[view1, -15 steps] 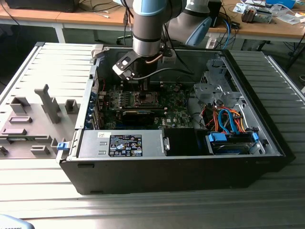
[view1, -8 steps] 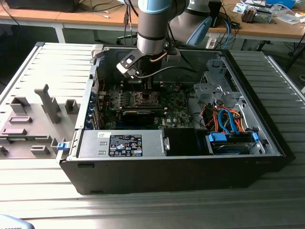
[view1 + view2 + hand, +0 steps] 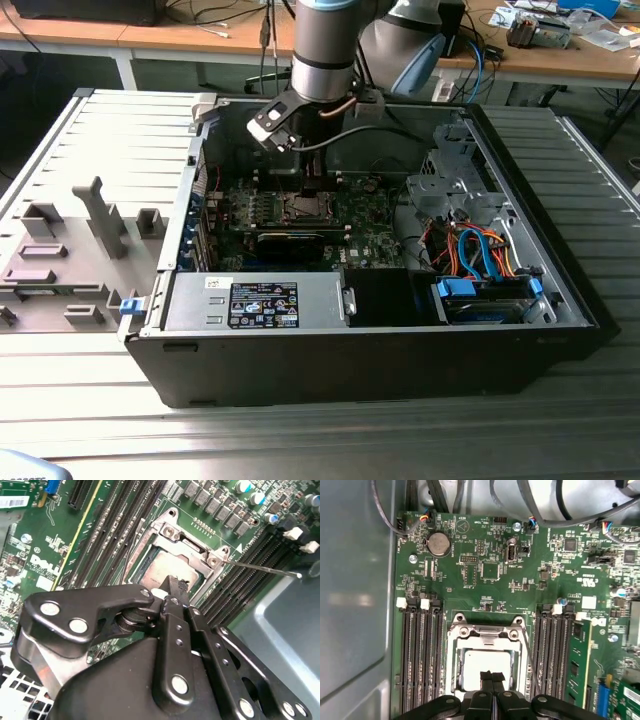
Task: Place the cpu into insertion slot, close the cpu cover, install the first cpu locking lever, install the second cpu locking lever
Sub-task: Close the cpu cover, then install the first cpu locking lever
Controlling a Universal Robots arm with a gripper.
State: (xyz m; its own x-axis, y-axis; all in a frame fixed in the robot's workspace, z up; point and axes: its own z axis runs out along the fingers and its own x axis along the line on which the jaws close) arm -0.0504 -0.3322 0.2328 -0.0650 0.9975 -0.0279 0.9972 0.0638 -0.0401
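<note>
The cpu lies flat in the insertion slot on the green board, its grey-beige face showing through a square window. The silvery cpu cover lies down around it, and its frame looks flat. One thin locking lever sticks out away from the socket, unlatched; a second lever wire runs along one side of the frame. My gripper is shut, with nothing between its black fingers. Its tips hang just over the cpu's face. I cannot tell whether they touch. The arm reaches down into the case.
Black memory slots flank the socket on both sides. The grey case wall stands close by. Cables loop above the board. A drive cage and power supply fill the case. A grey fixture tray lies at the exterior view's left.
</note>
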